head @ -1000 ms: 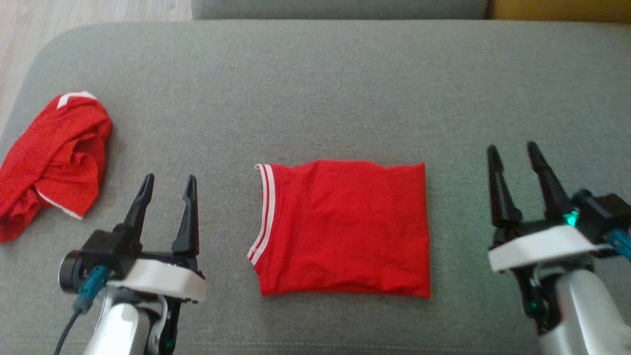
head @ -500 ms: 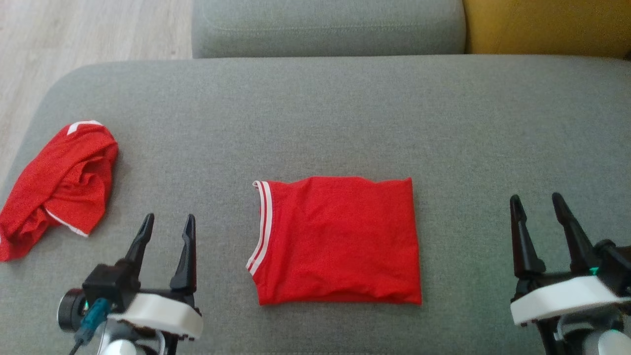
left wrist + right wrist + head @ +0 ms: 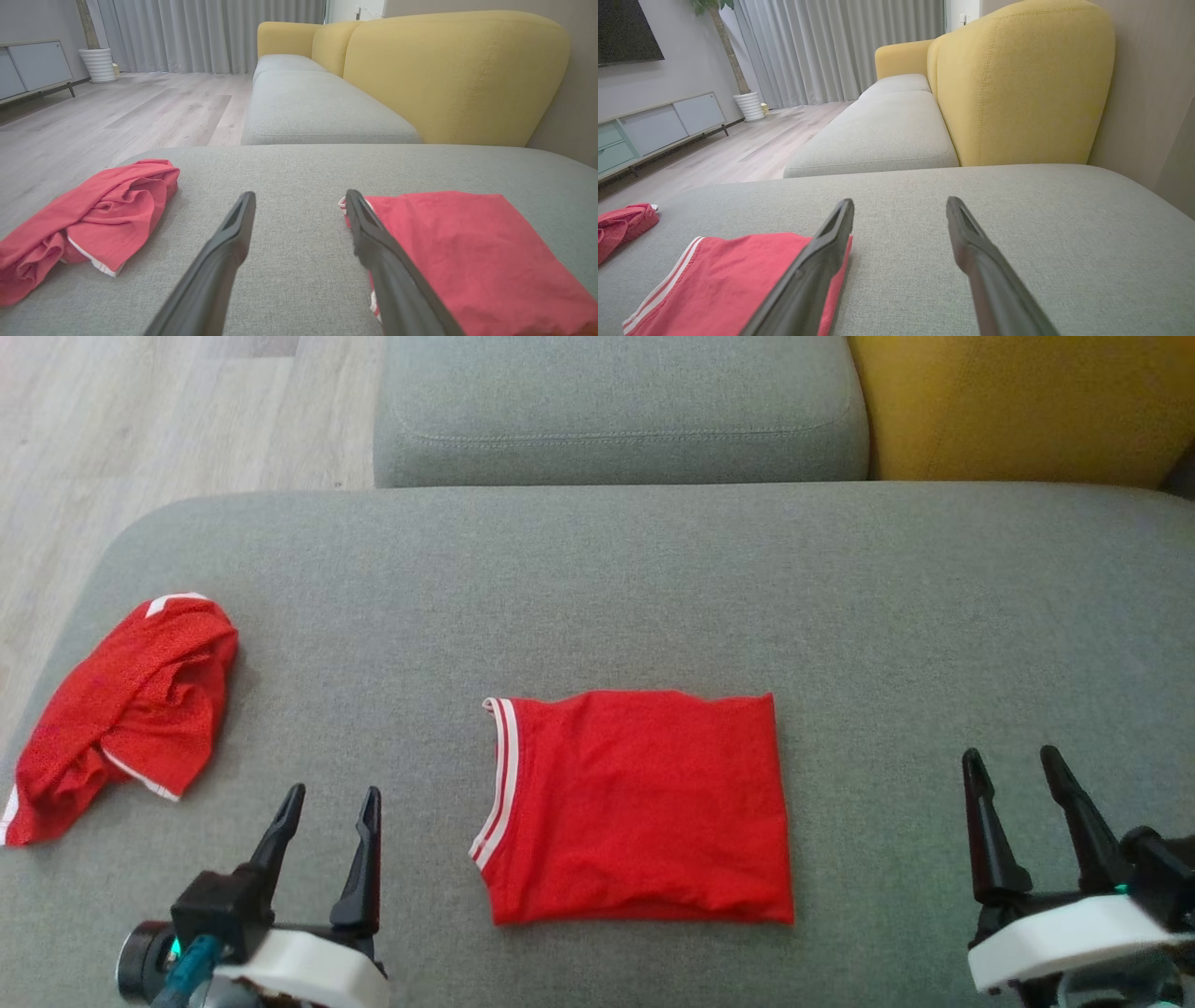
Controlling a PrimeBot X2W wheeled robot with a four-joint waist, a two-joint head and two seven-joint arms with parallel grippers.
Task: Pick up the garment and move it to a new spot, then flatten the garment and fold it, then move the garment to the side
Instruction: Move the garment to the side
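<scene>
A red garment [image 3: 639, 807] with a white-striped edge lies folded into a neat rectangle at the middle of the grey cushion [image 3: 597, 588]. It also shows as the folded red garment [image 3: 472, 252] in the left wrist view and the folded red garment [image 3: 733, 280] in the right wrist view. My left gripper [image 3: 331, 800] stands open to its left, apart from it, with nothing between the fingers. My right gripper [image 3: 1013, 761] is open to its right, well clear of the cloth.
A second red garment [image 3: 126, 709] lies crumpled near the cushion's left edge, also seen as a crumpled heap [image 3: 88, 214]. Behind are another grey seat cushion [image 3: 616, 411], a yellow backrest [image 3: 1027, 406] and wooden floor [image 3: 140, 429] at left.
The head camera has tilted up, bringing the back cushion and yellow backrest into view. Both grippers have drawn back toward the bottom edge, staying open. The garments lie as before.
</scene>
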